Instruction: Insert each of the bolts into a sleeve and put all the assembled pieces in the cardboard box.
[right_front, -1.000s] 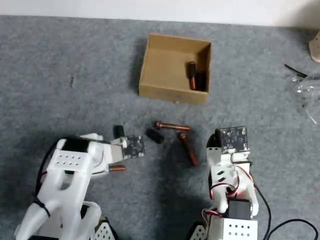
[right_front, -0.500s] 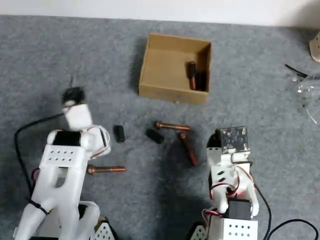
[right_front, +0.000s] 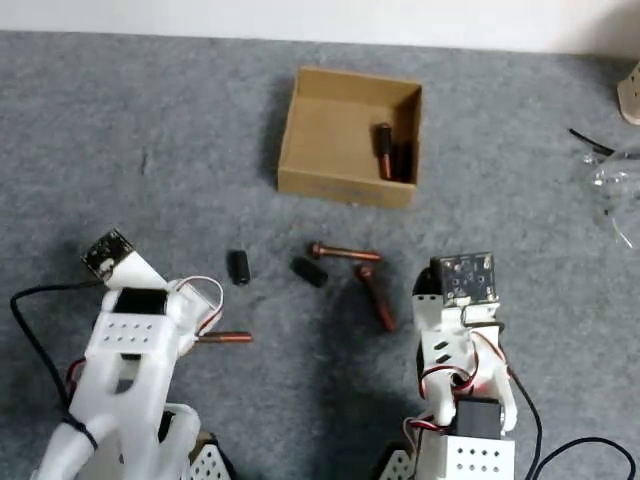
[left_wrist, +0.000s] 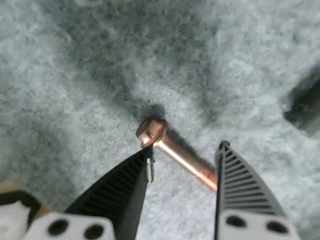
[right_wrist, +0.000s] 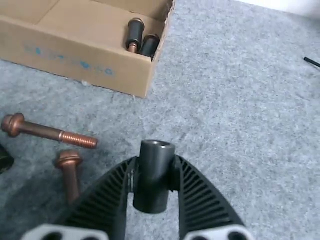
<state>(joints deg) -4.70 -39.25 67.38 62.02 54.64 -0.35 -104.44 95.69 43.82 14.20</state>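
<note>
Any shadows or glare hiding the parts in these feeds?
High view: even light, soft shadows. Left wrist view: a dark shadow sits by the bolt head, shaft distinct. Right wrist view: no glare on the sleeve in the right tool.

A soft grey mat (right_front: 150, 120) covers the whole table. It looks fuzzy, with lighter and darker patches. Along the far edge runs a white strip (right_front: 300, 18), plain and bright. At the far right side of the mat lie a thin black wire (right_front: 588, 141) and some clear plastic (right_front: 612, 182), close together. A small tan thing (right_front: 631, 92) pokes in at the edge just beyond them. The light is soft and even, with faint shadows.
</note>
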